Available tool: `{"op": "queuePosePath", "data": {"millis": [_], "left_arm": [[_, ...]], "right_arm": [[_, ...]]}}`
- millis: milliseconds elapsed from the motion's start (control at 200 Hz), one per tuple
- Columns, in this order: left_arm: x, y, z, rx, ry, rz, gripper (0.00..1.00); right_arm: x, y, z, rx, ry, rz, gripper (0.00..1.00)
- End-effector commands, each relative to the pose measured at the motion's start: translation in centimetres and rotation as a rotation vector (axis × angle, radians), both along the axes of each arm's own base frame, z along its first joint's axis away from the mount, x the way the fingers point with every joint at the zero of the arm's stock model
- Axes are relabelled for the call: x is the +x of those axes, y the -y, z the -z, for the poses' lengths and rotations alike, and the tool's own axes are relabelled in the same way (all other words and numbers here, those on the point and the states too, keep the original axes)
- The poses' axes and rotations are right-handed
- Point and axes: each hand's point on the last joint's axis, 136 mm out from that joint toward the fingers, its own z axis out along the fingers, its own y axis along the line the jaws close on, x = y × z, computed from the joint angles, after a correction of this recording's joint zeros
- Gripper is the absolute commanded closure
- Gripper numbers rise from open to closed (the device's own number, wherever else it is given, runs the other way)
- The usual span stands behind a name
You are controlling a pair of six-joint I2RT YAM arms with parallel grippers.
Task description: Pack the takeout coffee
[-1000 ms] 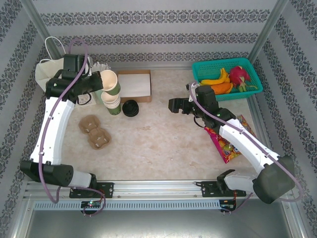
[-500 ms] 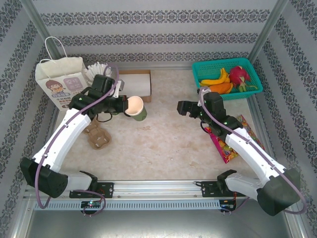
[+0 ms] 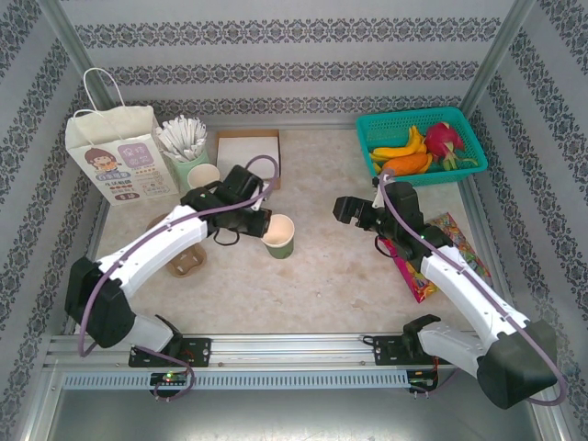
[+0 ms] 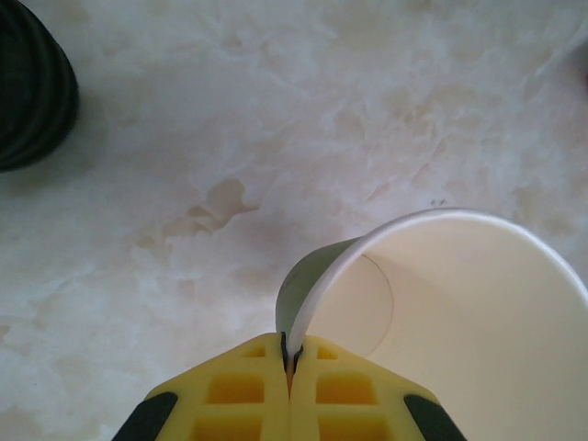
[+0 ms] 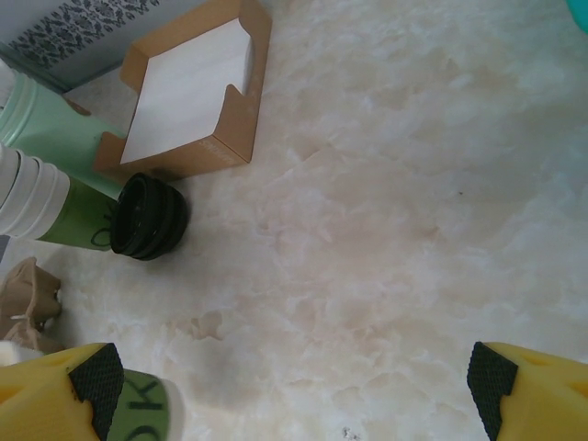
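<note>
Two arms meet over the worktop (image 3: 322,276): the left end effector (image 4: 289,356) pinches the rim of the lidless olive-green takeout coffee cup (image 3: 278,236) near the centre, with the right end effector (image 3: 346,209) spread wide nearby.

Takeout coffee cup (image 3: 278,236), held by its rim over the middle of the counter.
Small paper cup with a dull olive-green side and a cream inside (image 4: 459,303), mouth open and facing up, close to upright. The yellow left fingers (image 4: 243,390) are pressed together on the near rim, one inside the wall and one outside. Black lettering shows on the green side (image 5: 142,402). Whether the base rests on the marbled counter or hangs just above it cannot be told.
</note>
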Motion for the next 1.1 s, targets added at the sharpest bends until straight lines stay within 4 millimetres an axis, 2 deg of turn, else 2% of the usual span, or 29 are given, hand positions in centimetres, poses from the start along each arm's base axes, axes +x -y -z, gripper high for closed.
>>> {"op": "queuePosePath", "data": {"millis": [0, 165, 370, 934, 1094], "left_arm": [[0.4, 1.5, 0.5, 0.012, 0.035, 0.034, 0.95], [0.3, 3.1, 2.2, 0.008, 0.006, 0.058, 0.93], [-0.2, 3.9, 3.8, 0.032, -0.025, 0.082, 0.90], [-1.6, 4.4, 4.9, 0.058, -0.012, 0.178, 0.78], [-1.7, 4.4, 4.2, 0.048, 0.003, 0.188, 0.74]], "right_arm": [[0.0, 0.0, 0.0, 0.029, 0.000, 0.020, 0.02], [0.1, -1.0, -0.2, 0.075, 0.009, -0.012, 0.02], [-0.2, -1.8, -0.5, 0.093, 0.026, -0.040, 0.02], [-0.1, -2.9, 0.4, 0.094, -0.016, -0.082, 0.02], [-0.1, -3.3, 0.4, 0.092, -0.021, -0.095, 0.02]]}}
